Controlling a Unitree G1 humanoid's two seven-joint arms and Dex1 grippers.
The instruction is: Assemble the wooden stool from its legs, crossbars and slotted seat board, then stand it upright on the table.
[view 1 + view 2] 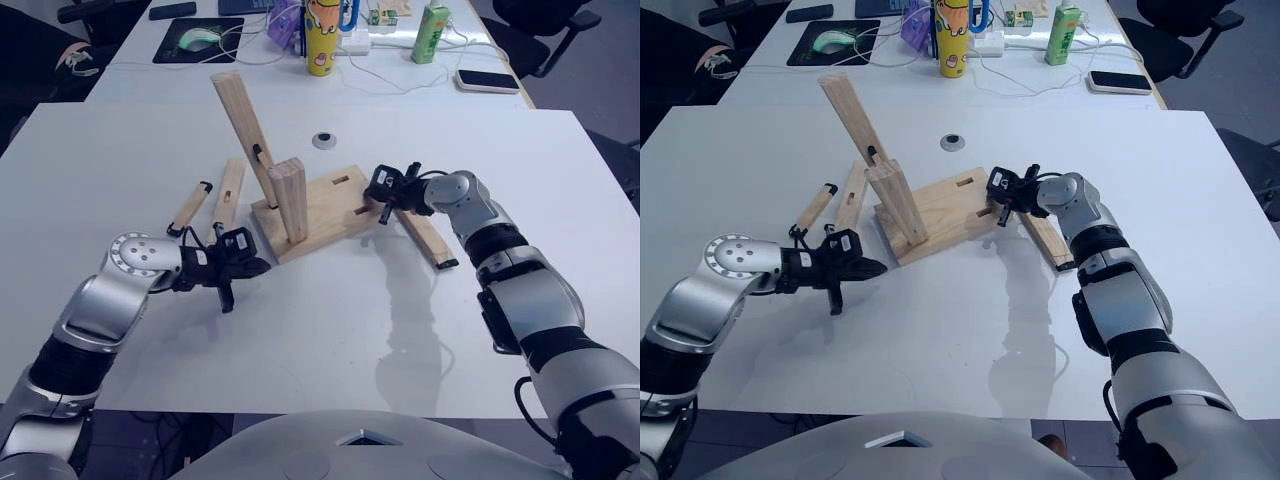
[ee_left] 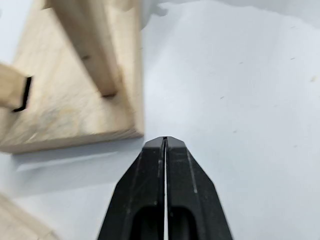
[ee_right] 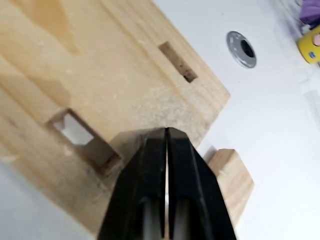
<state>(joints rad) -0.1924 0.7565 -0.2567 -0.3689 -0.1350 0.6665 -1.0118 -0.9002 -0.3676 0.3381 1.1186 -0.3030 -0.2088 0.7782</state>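
Flat on the white tabletop lies the slotted seat board. Two legs rise from it, one near upright and one leaning back-left. The left pincer, pressed together, sits just off the board's near corner. The right pincer, also pressed together, is over the board's right edge beside an empty slot. A loose leg lies beside the board, its long axis pointing roughly toward the robot.

Wide open across the near table; blocked over the seat board by a tilted leg and a near upright leg; crowded on the left by loose sticks.
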